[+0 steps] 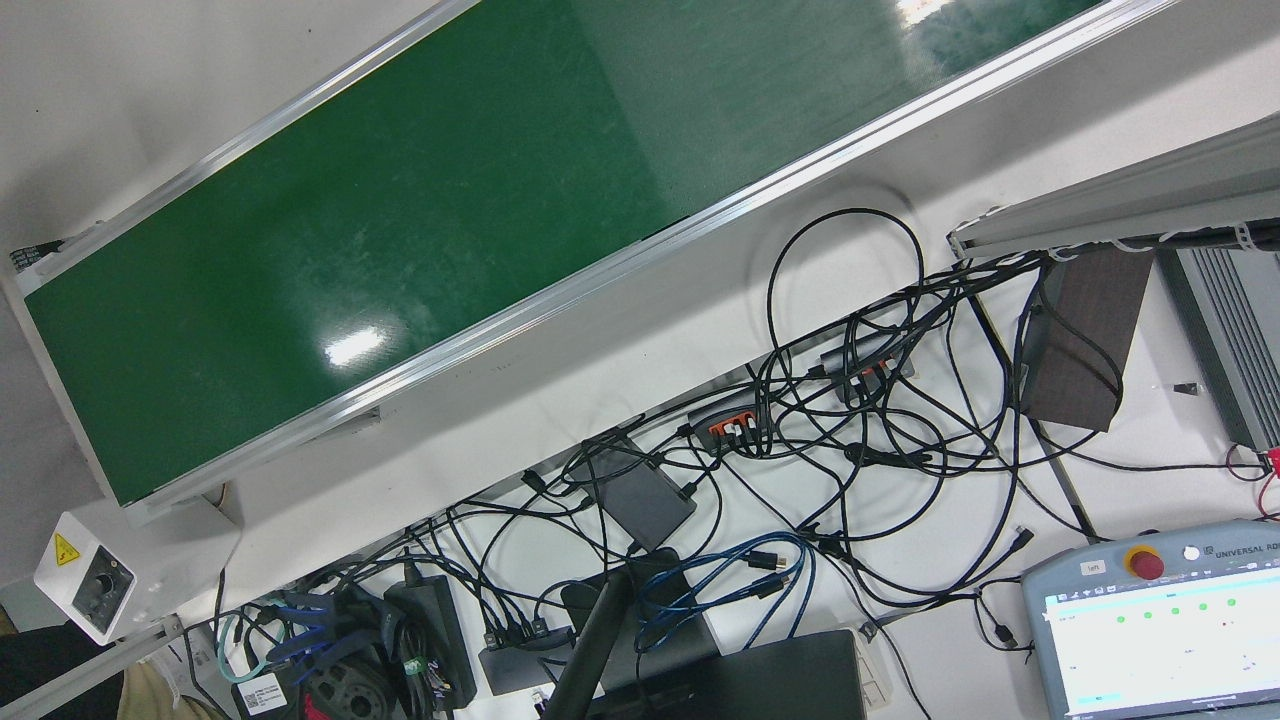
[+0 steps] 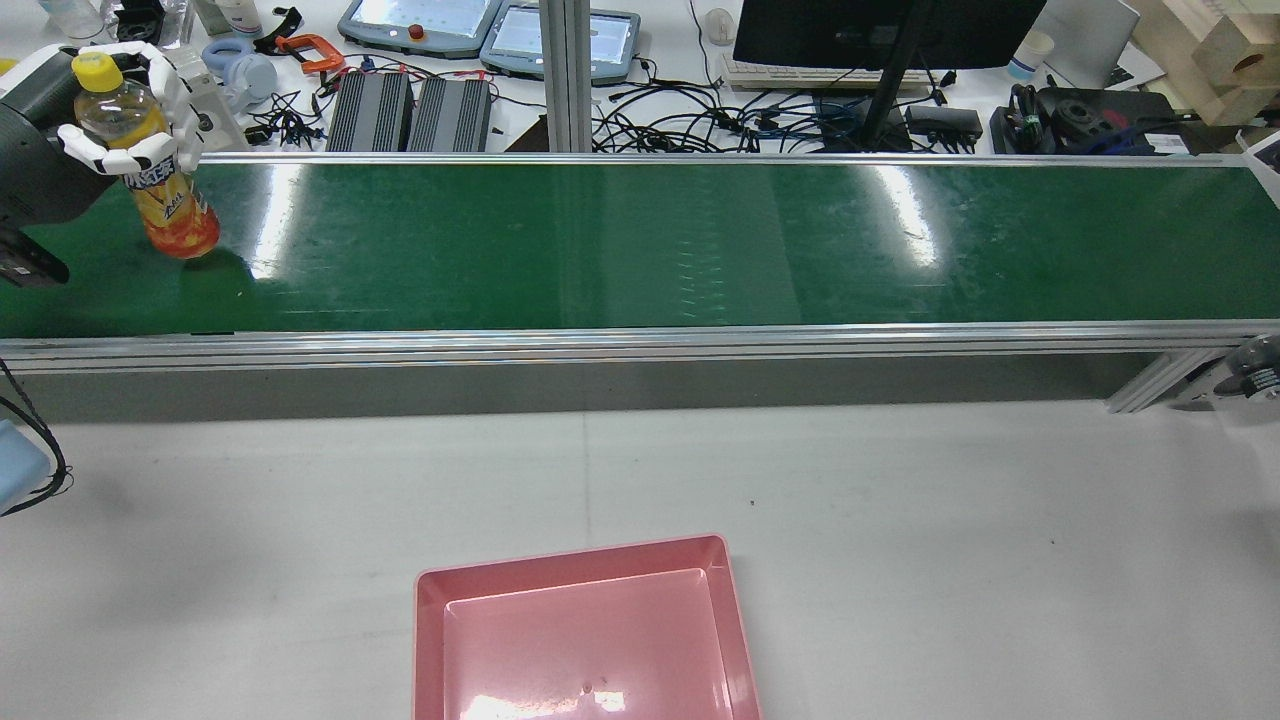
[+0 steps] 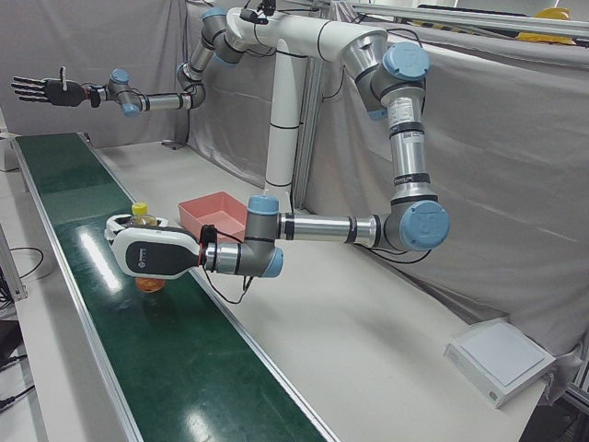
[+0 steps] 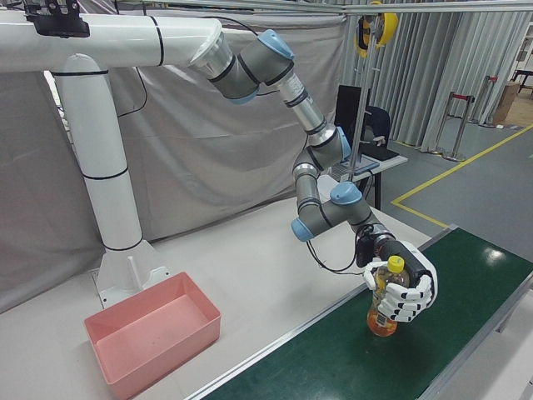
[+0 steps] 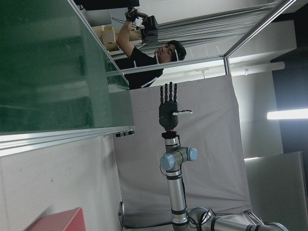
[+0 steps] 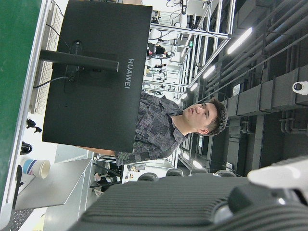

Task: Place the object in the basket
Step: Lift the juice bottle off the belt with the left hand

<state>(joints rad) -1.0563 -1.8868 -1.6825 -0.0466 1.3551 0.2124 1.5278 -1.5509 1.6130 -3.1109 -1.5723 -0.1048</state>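
Note:
A bottle of orange drink with a yellow cap (image 2: 150,170) stands slightly tilted at the left end of the green conveyor belt (image 2: 640,240). My left hand (image 2: 135,150), with white fingers, is shut around its upper half. The hand (image 4: 408,296) and bottle (image 4: 385,308) also show in the right-front view; I cannot tell whether the base touches the belt. The pink basket (image 2: 570,560) sits empty on the white table in front of the belt. My right hand (image 3: 41,90), black, is open with fingers spread, held high beyond the belt's far end.
Behind the belt is a desk with tangled cables (image 2: 760,120), a monitor (image 2: 880,30) and teach pendants (image 2: 420,20). A white box (image 3: 502,359) lies at the table's corner. An aluminium rail (image 2: 640,340) edges the belt on the table side.

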